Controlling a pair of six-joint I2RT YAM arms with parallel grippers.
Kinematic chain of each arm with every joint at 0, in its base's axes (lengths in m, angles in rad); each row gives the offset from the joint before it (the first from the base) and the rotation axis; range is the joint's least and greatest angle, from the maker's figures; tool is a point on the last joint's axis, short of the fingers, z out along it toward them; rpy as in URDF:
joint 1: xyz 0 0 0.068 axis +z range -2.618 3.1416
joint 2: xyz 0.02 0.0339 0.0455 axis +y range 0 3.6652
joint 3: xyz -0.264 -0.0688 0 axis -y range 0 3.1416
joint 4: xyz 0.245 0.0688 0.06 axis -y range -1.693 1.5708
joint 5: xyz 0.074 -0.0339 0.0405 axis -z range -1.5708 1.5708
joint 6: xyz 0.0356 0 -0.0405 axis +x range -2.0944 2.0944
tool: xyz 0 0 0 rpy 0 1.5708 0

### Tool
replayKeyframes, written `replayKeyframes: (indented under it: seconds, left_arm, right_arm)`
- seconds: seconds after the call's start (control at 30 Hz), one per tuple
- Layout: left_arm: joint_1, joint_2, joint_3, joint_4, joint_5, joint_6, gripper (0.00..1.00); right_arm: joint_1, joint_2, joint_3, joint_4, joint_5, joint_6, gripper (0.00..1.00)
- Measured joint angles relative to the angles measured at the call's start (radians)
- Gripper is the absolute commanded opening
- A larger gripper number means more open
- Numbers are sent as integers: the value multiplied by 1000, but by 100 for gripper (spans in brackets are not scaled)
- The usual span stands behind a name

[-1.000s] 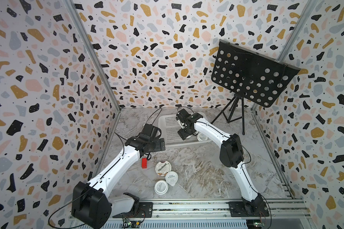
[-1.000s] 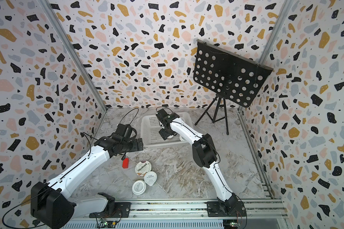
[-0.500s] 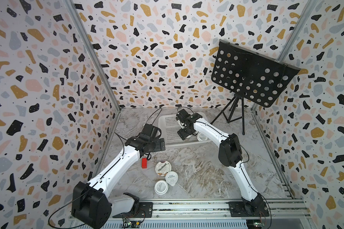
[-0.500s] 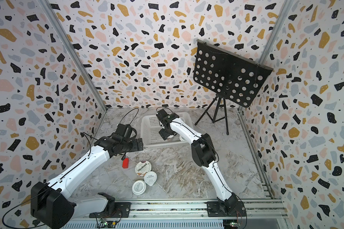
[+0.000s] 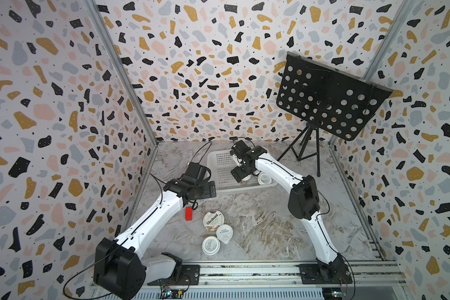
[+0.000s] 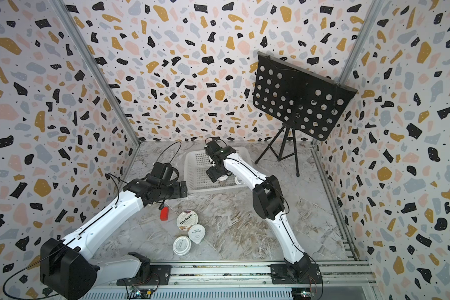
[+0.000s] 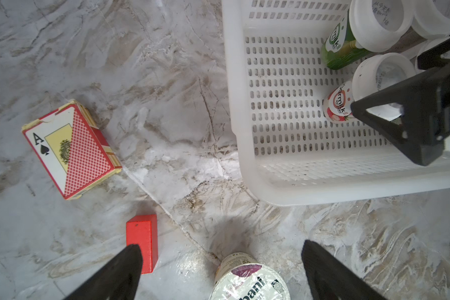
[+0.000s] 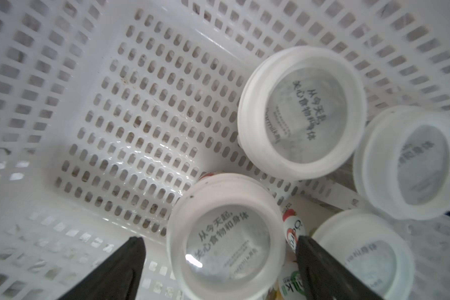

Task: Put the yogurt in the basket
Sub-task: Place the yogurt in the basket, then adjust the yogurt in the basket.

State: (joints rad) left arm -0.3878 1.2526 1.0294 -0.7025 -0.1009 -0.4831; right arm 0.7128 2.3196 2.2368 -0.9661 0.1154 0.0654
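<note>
**Marbled worktop (image 5: 257,220) with a part-filled basket (image 5: 222,168)**

Speckled walls on three sides, grey marbled surface below, arm rail along the front edge.

Far left, seen only by the left wrist camera: playing-card box (image 7: 70,149), flat on the worktop, ace of spades facing up. Near it but apart: small red block (image 5: 189,213), also lying flat.

Left gripper (image 7: 220,248) above this patch, close to the basket's front corner, jaws wide apart, nothing held.

Just right of the block, three yogurt cups upright on the worktop, outside the basket and packed together: Chobani cup (image 5: 213,220) farthest back, tabbed cup (image 5: 224,233) against it, plain-lidded cup (image 5: 210,245) nearest the rail.

Behind that cluster, the white basket with slotted floor and walls, left half bare.

Right gripper (image 8: 220,241) lowered into the basket's right half, jaws spread wide on either side of one upright cup (image 8: 224,205). Gap visible on each side, so no grip. That cup down on the basket floor.

Three neighbouring cups (image 8: 302,114) close around it in the right wrist view, lids up. Red and green printed labels between them; upright or lying, impossible to tell.

Far right, at the back: black music stand (image 5: 330,98) on its tripod, one foot right beside the basket.
</note>
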Motion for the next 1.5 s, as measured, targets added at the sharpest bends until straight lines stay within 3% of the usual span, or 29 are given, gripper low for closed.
replayKeyframes:
  seconds: [0.23, 0.63, 1.5]
  left_arm:
    - [0, -3, 0, 0, 7, 0, 100]
    - [0, -7, 0, 0, 10, 0, 100]
    - [0, -7, 0, 0, 10, 0, 100]
  right_arm:
    - [0, -111, -81, 16, -11, 11, 91]
    - [0, -121, -159, 41, -14, 21, 77]
    - [0, -61, -154, 61, 25, 5, 73]
